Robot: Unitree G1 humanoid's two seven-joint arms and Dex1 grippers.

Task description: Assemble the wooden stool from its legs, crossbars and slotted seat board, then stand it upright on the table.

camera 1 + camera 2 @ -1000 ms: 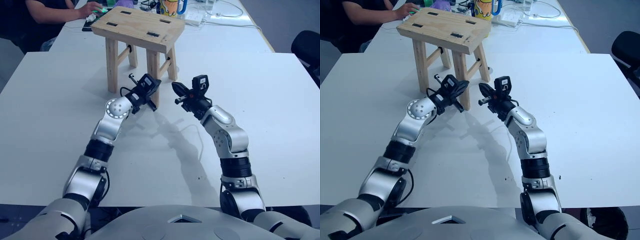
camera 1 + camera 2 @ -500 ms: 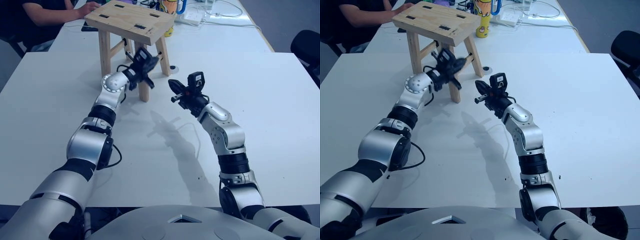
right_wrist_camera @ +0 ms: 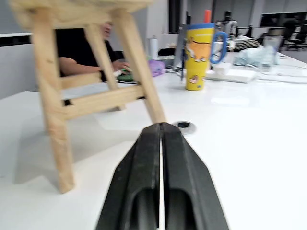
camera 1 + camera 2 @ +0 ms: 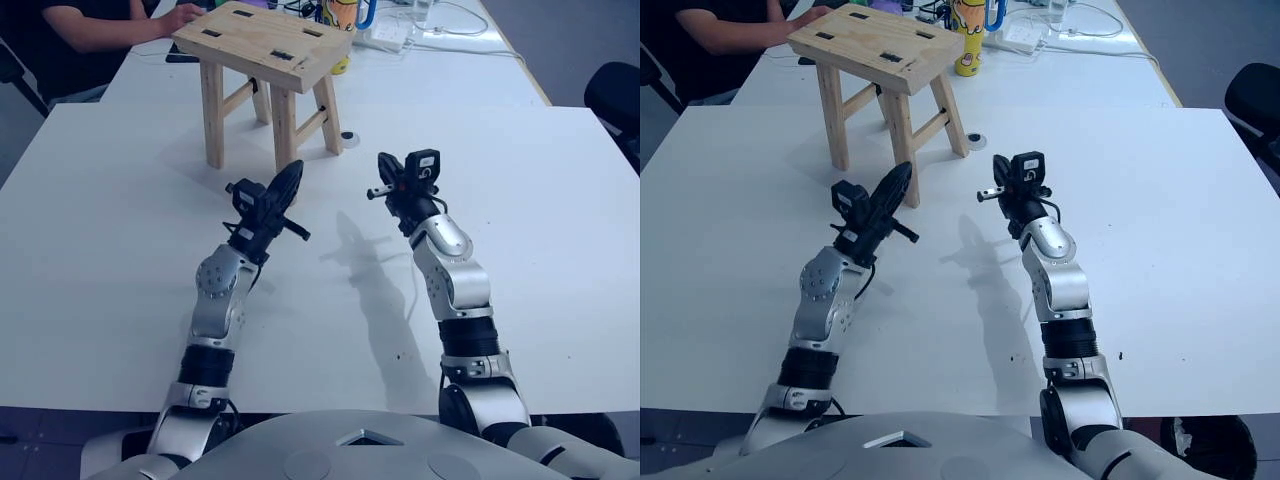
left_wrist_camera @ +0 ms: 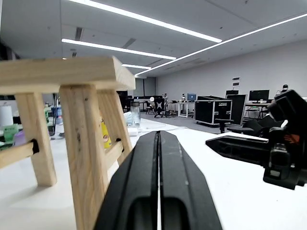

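Observation:
The wooden stool stands upright on the white table at the back, left of centre, slotted seat on top, legs and crossbars joined. My left gripper is shut and empty, pointing at the stool's near front leg, a short gap away. In the left wrist view, the shut fingers lie beside that leg. My right gripper is shut and empty, raised over the table right of the stool. Its wrist view has the closed fingers facing the stool's legs.
A yellow mug stands behind the stool. A round cable hole lies in the table by the stool's right leg. A person's hand rests on the far table, back left. Cables and a power strip sit back right.
The stool turned and shifted a little farther back while my left gripper was at its leg. The left arm then drew back toward me, away from the stool. My right gripper moved slightly right.

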